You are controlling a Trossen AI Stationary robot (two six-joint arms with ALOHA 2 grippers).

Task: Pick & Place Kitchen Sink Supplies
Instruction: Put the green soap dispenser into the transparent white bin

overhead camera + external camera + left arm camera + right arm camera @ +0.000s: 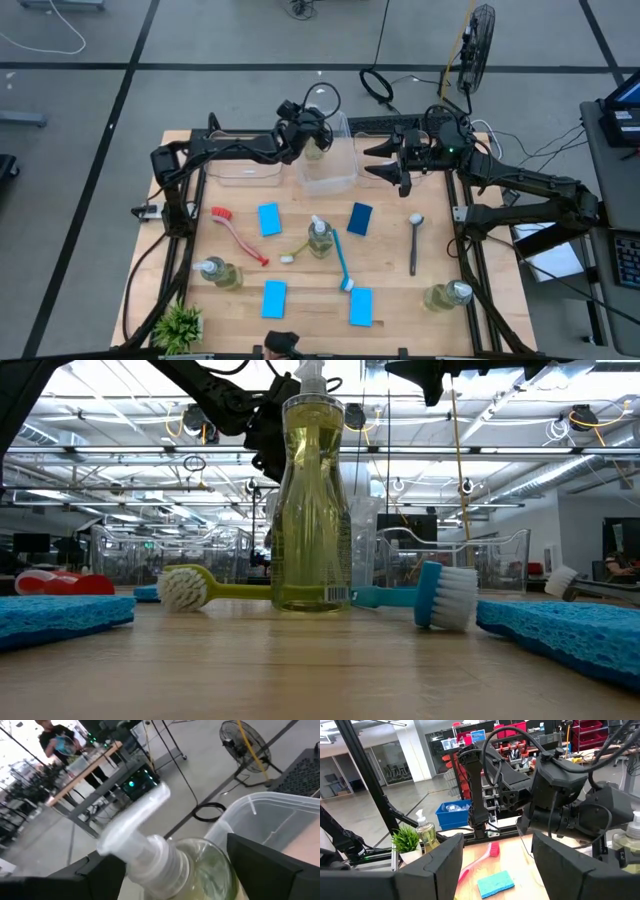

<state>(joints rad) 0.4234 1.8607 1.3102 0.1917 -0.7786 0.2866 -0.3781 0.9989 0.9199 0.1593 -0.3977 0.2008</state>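
The left end effector [316, 138] sits spread around a pump bottle [317, 147] standing in the clear bin [327, 170] at the counter's [440, 262] far side. The right end effector [380, 162] hovers spread beside that bin.

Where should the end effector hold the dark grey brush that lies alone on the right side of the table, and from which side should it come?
Grip the dark grey brush at the middle of its thin straight handle, coming straight down from above. It lies flat with bare wood on both sides, so the fingers should close across the handle. The right end effector is probably the nearer one.
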